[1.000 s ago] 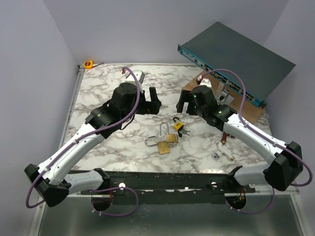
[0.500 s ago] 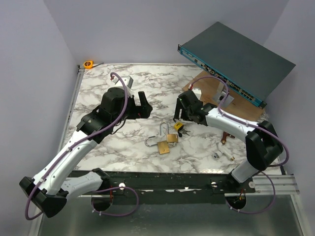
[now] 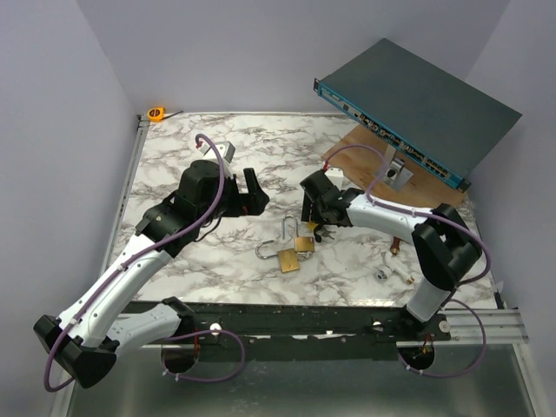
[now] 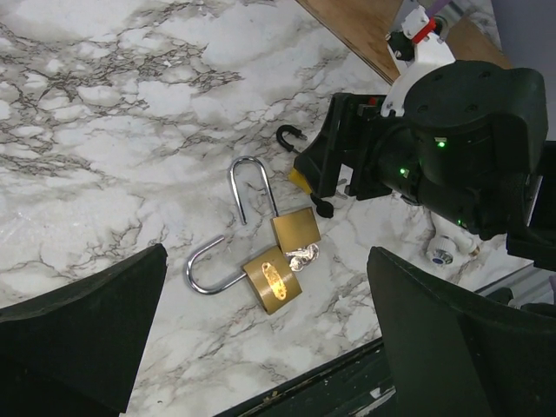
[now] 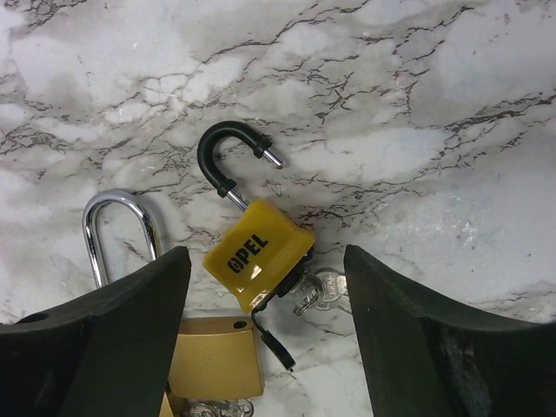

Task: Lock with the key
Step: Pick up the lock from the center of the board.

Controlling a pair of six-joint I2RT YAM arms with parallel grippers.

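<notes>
A yellow padlock [image 5: 258, 252] with an open black shackle [image 5: 221, 158] lies on the marble table, with a silver key [image 5: 323, 290] in its base. My right gripper [image 5: 265, 265] is open just above it, one finger on each side; in the top view the gripper [image 3: 311, 207] hides most of the padlock. Two brass padlocks [image 4: 272, 282] [image 4: 295, 230] with open silver shackles lie just in front, with keys [image 4: 302, 256] between them. My left gripper [image 3: 253, 193] is open and empty, to the left of and above the padlocks.
A blue rack unit [image 3: 417, 104] leans over a wooden board [image 3: 360, 161] at the back right. Small metal parts [image 3: 382, 274] lie near the right front edge. An orange tape measure [image 3: 156, 113] sits at the back left corner.
My right gripper has moved left and down over the yellow padlock. My left gripper has drawn back a little to the left.
</notes>
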